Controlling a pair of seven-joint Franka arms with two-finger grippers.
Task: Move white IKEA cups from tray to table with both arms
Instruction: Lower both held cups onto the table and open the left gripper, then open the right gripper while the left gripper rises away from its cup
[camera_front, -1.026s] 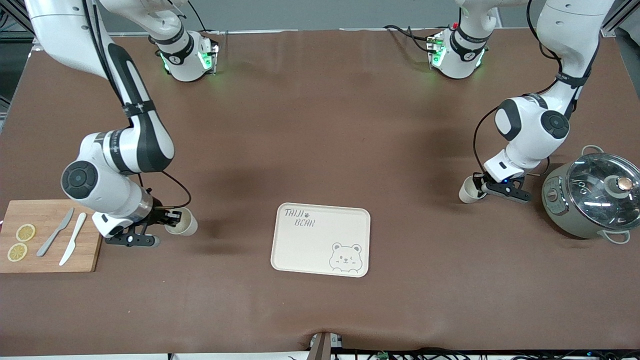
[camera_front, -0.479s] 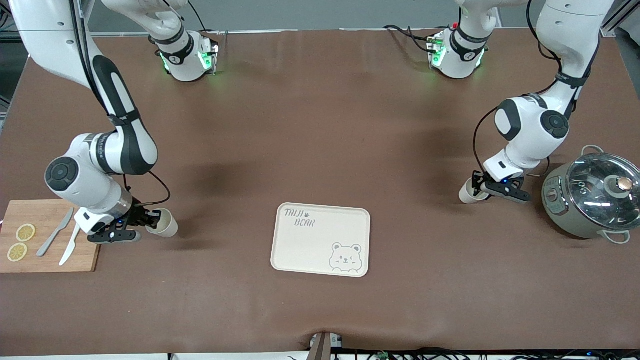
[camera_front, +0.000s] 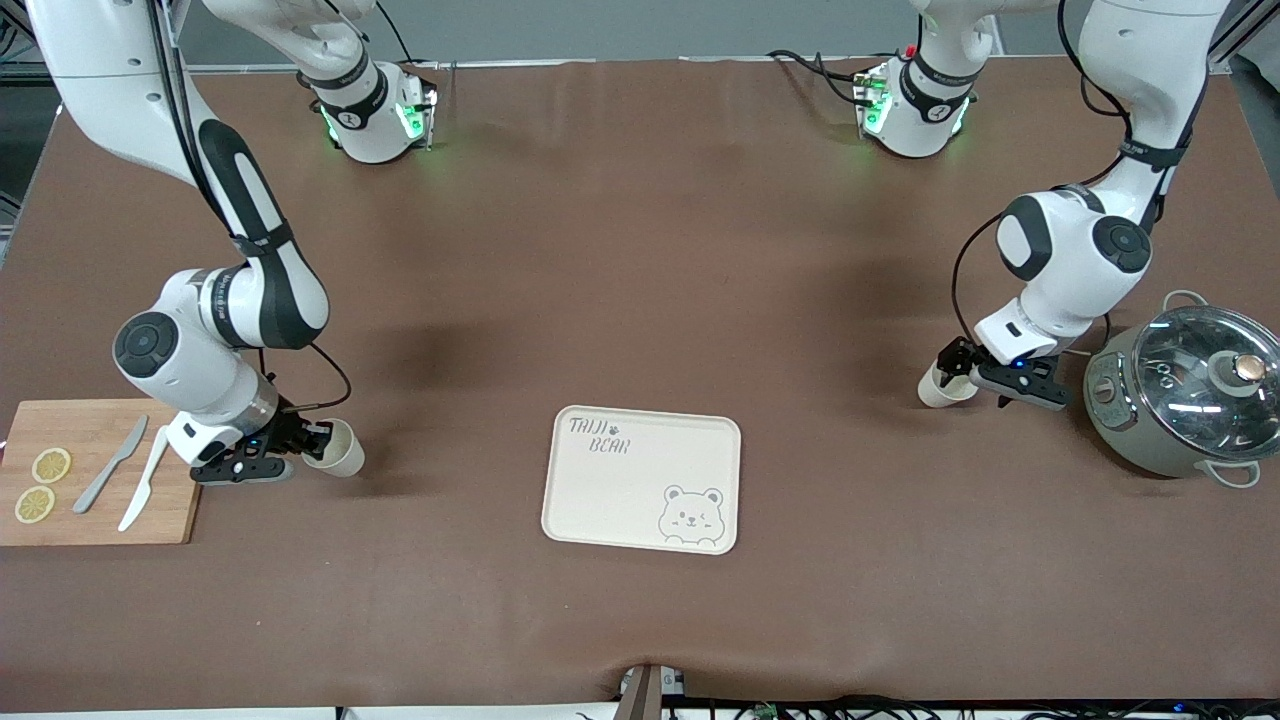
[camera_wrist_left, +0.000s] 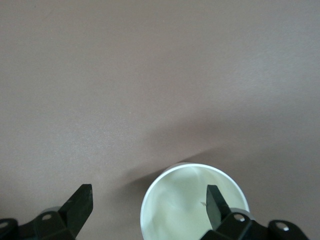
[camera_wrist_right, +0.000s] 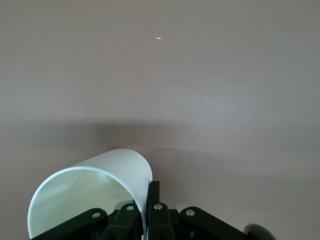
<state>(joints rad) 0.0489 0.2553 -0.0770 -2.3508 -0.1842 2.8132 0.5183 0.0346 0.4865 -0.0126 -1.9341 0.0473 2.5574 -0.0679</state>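
White IKEA cups, two, light, stiff, smooth, best pinched by the rim wall: one (camera_front: 942, 385) beside the pot (camera_front: 1185, 402), left gripper (camera_front: 985, 372) spread open; other (camera_front: 338, 449) beside the cutting board (camera_front: 95, 470), rim clamped by right gripper (camera_front: 300, 445).

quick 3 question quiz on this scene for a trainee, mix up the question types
1. True or false: the tray holds a cup.
2. Which claw is shut on a cup's rim? A: left claw. B: right claw. C: both.
3. Fill in: the cup at the left claw stands on the table beside the ___.

Key
1. False: nothing is on the tray.
2. B. The left claw is open, with one finger inside its cup and one outside.
3. pot
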